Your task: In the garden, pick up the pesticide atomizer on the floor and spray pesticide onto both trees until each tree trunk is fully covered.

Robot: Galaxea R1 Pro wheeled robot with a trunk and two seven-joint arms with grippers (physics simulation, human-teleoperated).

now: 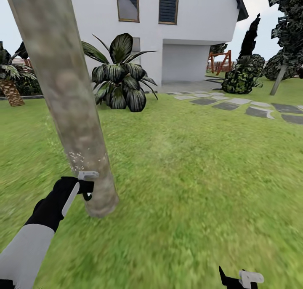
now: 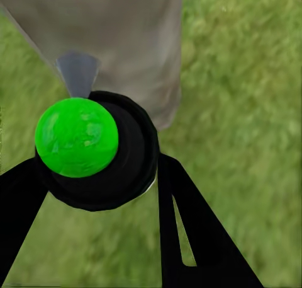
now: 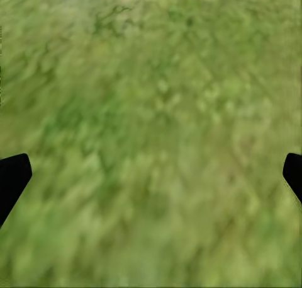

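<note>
1. My left gripper (image 1: 86,188) is closed around the pesticide atomizer (image 2: 94,150), a black round body with a green ball on top.
2. The atomizer is just beside the tree trunk (image 1: 67,91), low near its base.
3. Whitish specks of pesticide (image 1: 80,156) sit on the bark above my gripper.
4. My right gripper (image 3: 151,174) is wide open over the grass (image 1: 189,162), holding nothing.
</note>
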